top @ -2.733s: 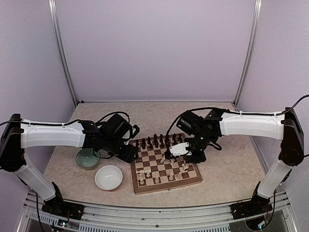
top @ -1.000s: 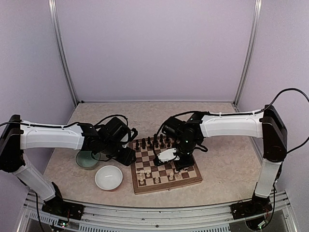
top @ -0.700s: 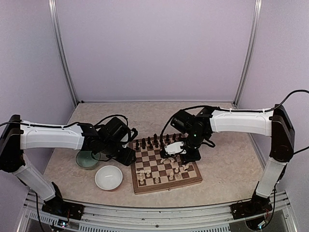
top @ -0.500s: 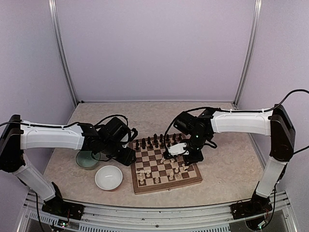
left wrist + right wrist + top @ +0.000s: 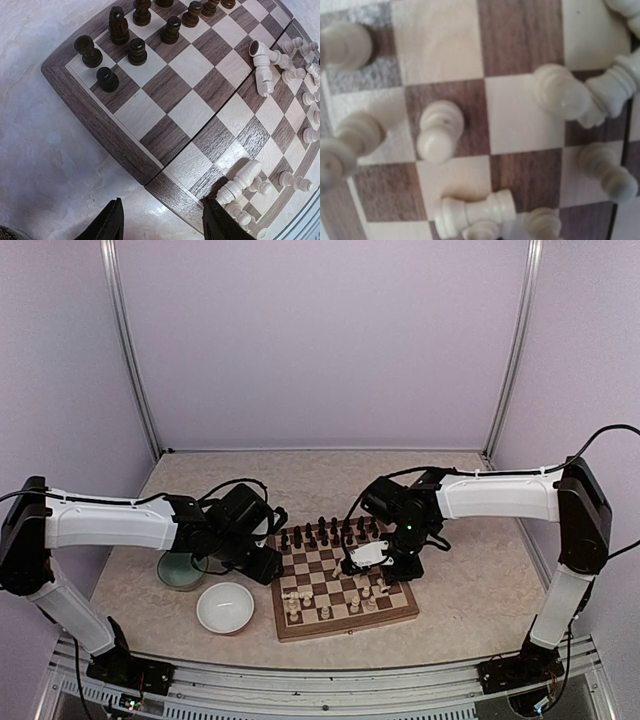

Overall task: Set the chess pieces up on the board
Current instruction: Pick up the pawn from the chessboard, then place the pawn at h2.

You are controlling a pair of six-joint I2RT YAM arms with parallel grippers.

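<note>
My left tool [image 5: 162, 222] hovers spread at the board's [image 5: 95, 117] left edge, clear of the standing dark pieces [image 5: 136, 50]. Cream pieces [image 5: 470, 212], some toppled, crowd the front half. There my right tool [image 5: 362, 562] is pressed together, and I can't tell if it pinches one.

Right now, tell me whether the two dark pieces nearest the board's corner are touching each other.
Apart. The left wrist view shows the corner dark piece and its neighbour on separate squares, bare board between them.
</note>
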